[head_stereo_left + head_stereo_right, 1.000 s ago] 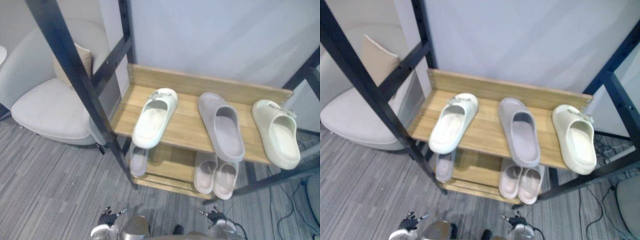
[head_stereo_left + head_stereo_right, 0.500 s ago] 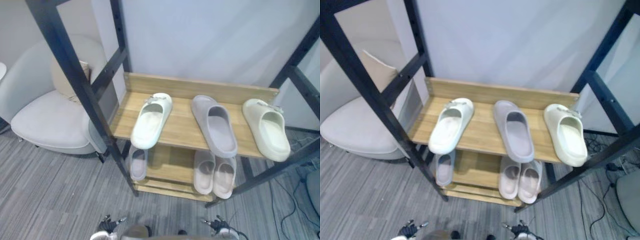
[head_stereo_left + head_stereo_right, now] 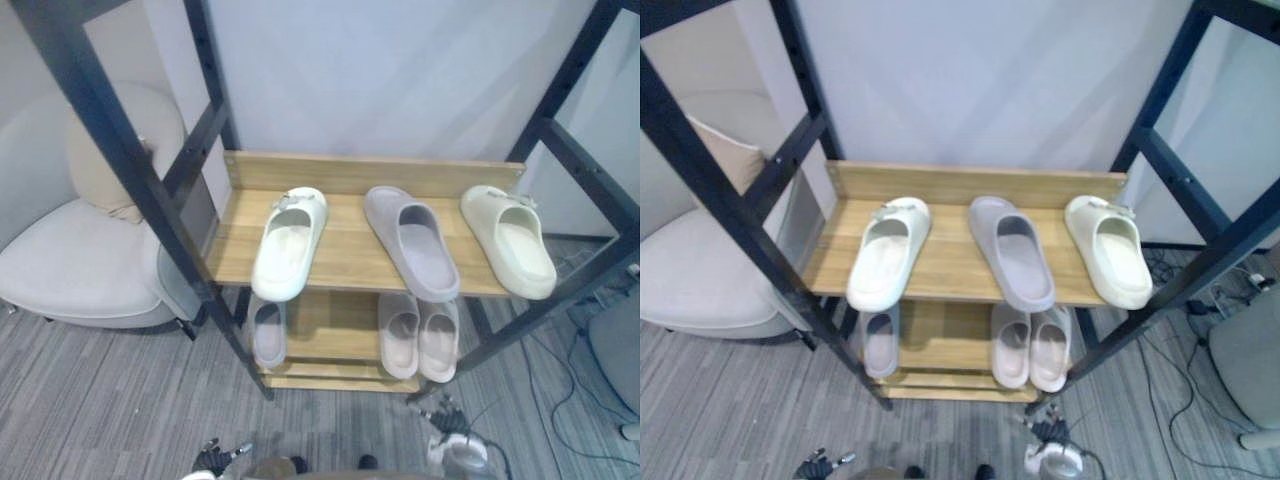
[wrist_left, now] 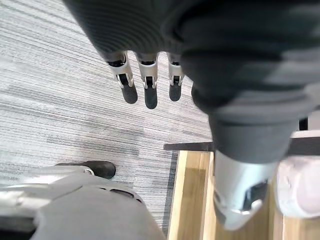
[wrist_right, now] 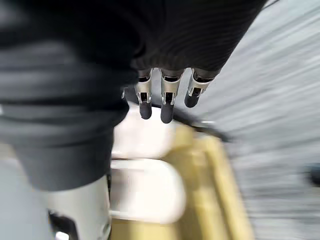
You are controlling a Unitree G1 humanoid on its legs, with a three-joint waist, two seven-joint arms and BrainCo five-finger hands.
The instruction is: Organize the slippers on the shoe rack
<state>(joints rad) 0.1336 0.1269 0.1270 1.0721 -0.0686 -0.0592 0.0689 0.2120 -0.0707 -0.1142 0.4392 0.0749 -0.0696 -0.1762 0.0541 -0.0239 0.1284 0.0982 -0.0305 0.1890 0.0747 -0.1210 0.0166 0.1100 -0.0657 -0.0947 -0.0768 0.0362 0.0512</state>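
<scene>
The wooden upper shelf (image 3: 350,265) of the shoe rack carries three slippers: a white one (image 3: 290,243) at the left, a grey one (image 3: 412,240) in the middle and a cream one (image 3: 508,238) at the right. On the lower shelf (image 3: 330,345) lie a single grey slipper (image 3: 267,333) and a pale pink pair (image 3: 420,335). My left hand (image 3: 215,460) hangs low over the floor, its fingers (image 4: 145,90) straight and empty. My right hand (image 3: 447,420) is low in front of the rack's right foot, its fingers (image 5: 165,97) straight and empty above the pale pair (image 5: 145,195).
Black metal posts (image 3: 130,170) frame the rack on both sides. A light armchair (image 3: 70,270) with a beige cushion (image 3: 95,170) stands to the left. Cables (image 3: 580,400) and a grey chair seat (image 3: 615,360) lie on the carpet at the right.
The camera has shifted, so the rack looks smaller and more centred. The slippers keep their places on the shelves. My right hand has come up a little toward the rack's right foot.
</scene>
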